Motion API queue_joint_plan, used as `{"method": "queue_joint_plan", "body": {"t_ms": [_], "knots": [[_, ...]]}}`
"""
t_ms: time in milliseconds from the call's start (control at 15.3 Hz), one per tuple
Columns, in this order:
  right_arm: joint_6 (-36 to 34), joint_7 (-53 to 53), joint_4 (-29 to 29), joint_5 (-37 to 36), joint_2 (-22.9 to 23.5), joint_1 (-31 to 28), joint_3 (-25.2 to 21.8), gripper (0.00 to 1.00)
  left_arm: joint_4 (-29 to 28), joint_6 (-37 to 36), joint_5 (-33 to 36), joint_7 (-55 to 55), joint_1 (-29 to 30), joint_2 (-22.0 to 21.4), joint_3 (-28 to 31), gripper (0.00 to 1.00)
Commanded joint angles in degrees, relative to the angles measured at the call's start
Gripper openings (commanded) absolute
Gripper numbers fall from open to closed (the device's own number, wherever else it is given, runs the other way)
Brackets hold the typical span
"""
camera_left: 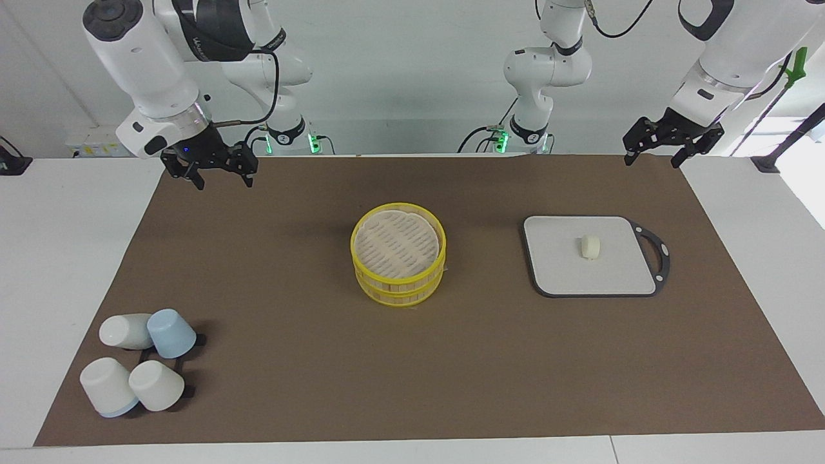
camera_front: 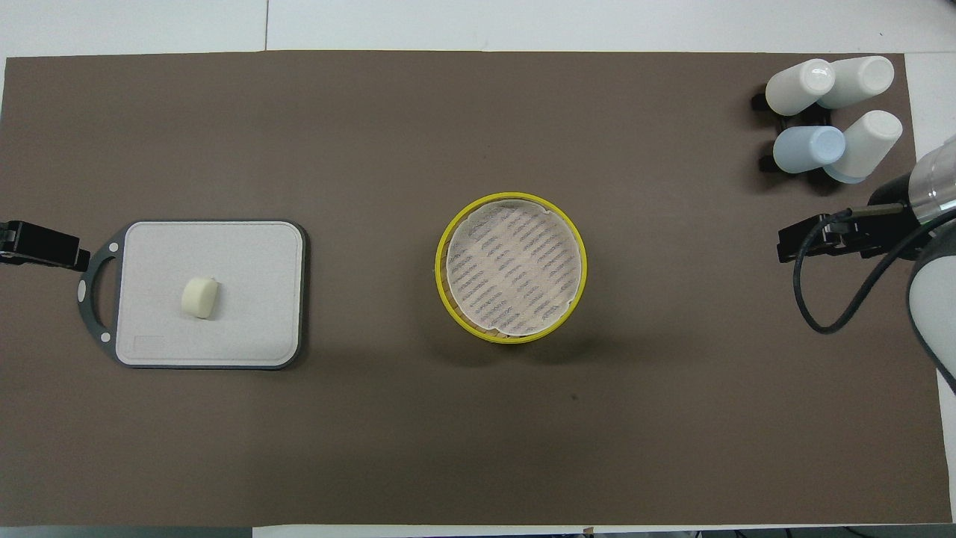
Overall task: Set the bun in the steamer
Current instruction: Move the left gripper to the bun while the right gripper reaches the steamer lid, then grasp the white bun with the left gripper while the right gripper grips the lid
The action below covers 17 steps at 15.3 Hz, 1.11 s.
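The bun (camera_left: 590,246) is a small cream-white lump lying on a grey board (camera_left: 567,274) toward the left arm's end of the table; it also shows in the overhead view (camera_front: 200,297). The steamer (camera_left: 396,290), a round yellow-rimmed basket in two stacked tiers with a pale slatted surface showing inside its top rim, stands at the middle of the mat (camera_front: 515,340). My left gripper (camera_left: 651,161) hangs open and empty over the mat's edge near its base, apart from the board. My right gripper (camera_left: 223,182) hangs open and empty over the mat's edge near its own base.
The grey board (camera_front: 246,299) has a dark handle at its end toward the left arm. Several white and blue cups (camera_left: 138,367) lie clustered on a black rack at the right arm's end, farther from the robots (camera_front: 829,112). A brown mat (camera_left: 412,386) covers the table.
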Motion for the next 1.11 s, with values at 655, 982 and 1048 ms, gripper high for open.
{"method": "queue_joint_plan", "body": {"t_ms": [655, 982, 1048], "knots": [[4.8, 23.8, 16.8, 4.5, 20.1, 25.1, 2.4, 1.00, -13.4, 9.7, 0.4, 1.3, -0.2, -5.6, 0.6, 1.00], [16.1, 34.8, 20.9, -2.7, 30.1, 35.2, 2.3, 1.00, -41.1, 39.0, 0.4, 8.4, 0.1, -8.2, 0.7, 1.00], [18.9, 34.8, 18.3, -2.2, 30.1, 35.0, 2.4, 1.00, -42.4, 42.0, 0.4, 8.7, 0.1, -5.8, 0.7, 1.00]]}}
